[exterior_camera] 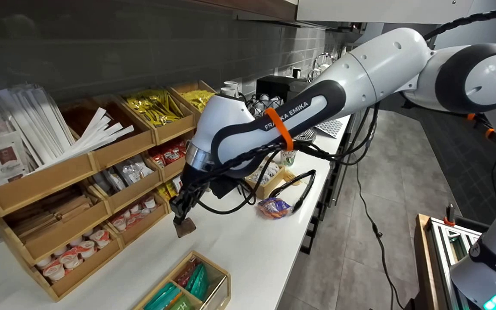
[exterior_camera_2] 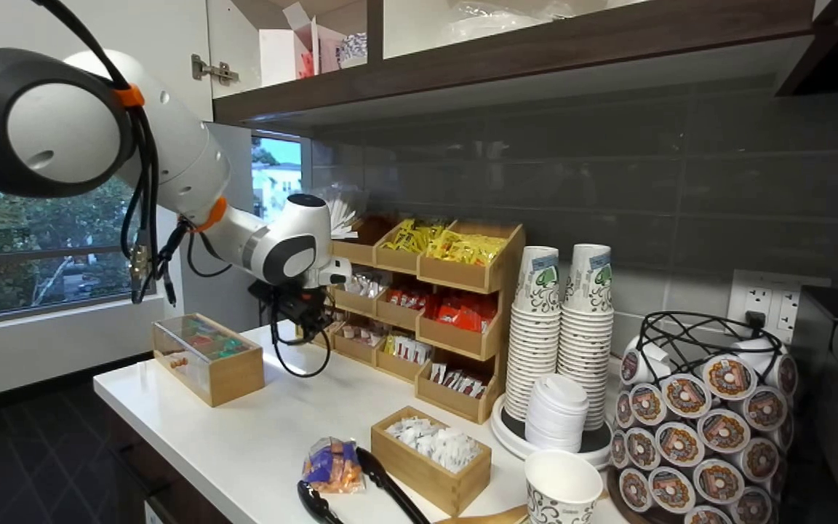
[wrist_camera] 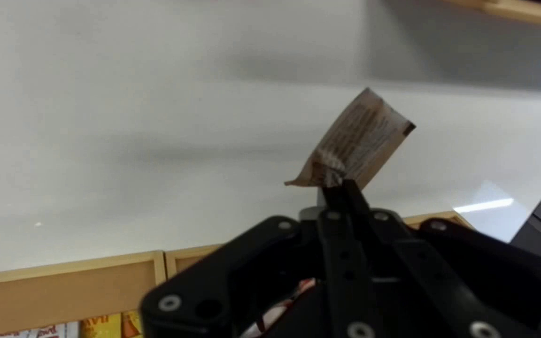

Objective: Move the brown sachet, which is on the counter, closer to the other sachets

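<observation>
The brown sachet [wrist_camera: 362, 136] is pinched by one end in my gripper [wrist_camera: 338, 187] in the wrist view, with its printed face showing and its free end sticking out past the fingertips. In an exterior view the sachet [exterior_camera: 185, 228] hangs tilted from the shut fingertips [exterior_camera: 180, 218], seemingly above the white counter [exterior_camera: 239, 241]; its exact height is hard to tell. Other brown sachets [exterior_camera: 54, 215] lie in the middle-row left compartment of the wooden organizer [exterior_camera: 69, 233], to the left of my gripper there. In an exterior view the dark gripper [exterior_camera_2: 310, 320] hides the sachet.
A wooden tea box [exterior_camera: 226, 282] stands near the gripper. A box of white packets [exterior_camera_2: 426, 477], black tongs [exterior_camera_2: 390, 480] and a purple-orange snack bag [exterior_camera: 274, 208] lie farther along the counter. Stacked cups [exterior_camera_2: 533, 349] stand beside the organizer. Loose cables hang from the arm.
</observation>
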